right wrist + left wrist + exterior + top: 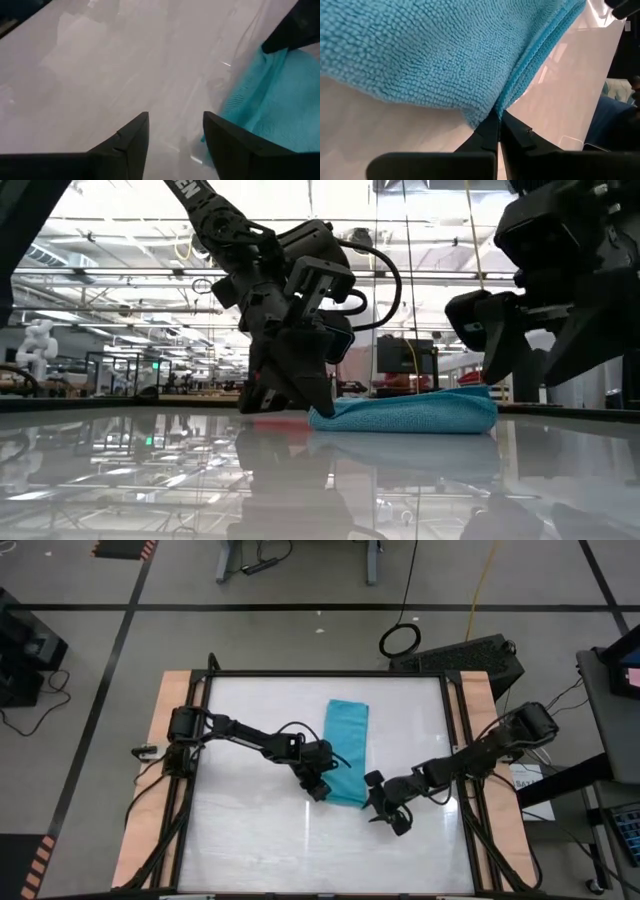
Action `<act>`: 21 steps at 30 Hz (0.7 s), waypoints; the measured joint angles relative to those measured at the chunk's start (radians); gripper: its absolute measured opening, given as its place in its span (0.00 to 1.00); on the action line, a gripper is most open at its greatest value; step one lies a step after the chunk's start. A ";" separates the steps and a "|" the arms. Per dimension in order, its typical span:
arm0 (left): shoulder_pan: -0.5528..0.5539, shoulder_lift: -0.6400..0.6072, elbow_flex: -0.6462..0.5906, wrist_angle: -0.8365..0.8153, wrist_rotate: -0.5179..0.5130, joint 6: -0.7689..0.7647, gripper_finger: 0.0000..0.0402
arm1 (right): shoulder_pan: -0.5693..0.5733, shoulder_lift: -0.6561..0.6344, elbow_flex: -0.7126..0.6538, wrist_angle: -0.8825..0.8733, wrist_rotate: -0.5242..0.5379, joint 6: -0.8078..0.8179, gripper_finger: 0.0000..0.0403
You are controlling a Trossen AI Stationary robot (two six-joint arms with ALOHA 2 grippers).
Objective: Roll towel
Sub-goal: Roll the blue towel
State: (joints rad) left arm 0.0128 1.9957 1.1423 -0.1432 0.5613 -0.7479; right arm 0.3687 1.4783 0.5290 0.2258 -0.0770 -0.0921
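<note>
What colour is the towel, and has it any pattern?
Plain turquoise-blue towel, no pattern; the left wrist view shows it best.

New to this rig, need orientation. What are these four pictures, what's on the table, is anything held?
Two dark robot arms work at a white table. One picture looks straight down, one looks level across the tabletop, and one comes from each arm's wrist. A folded blue towel lies flat in the middle. The left tool is shut, pinching the towel's near corner, best seen in the left wrist picture. The right tool is open and empty, beside the towel's near end; its own camera shows bare table between its fingers.
</note>
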 joint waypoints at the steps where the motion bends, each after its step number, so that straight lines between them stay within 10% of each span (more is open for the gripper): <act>1: 0.000 0.000 0.000 0.000 0.000 0.000 0.02 | 0.000 0.011 0.007 0.003 -0.001 -0.008 0.43; 21: 0.000 -0.001 0.001 0.006 0.006 0.001 0.02 | -0.048 0.144 0.057 -0.042 0.078 0.051 0.35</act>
State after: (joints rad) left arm 0.0132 1.9949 1.1431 -0.1370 0.5678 -0.7466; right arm 0.3206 1.6227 0.5865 0.1836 0.0010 -0.0409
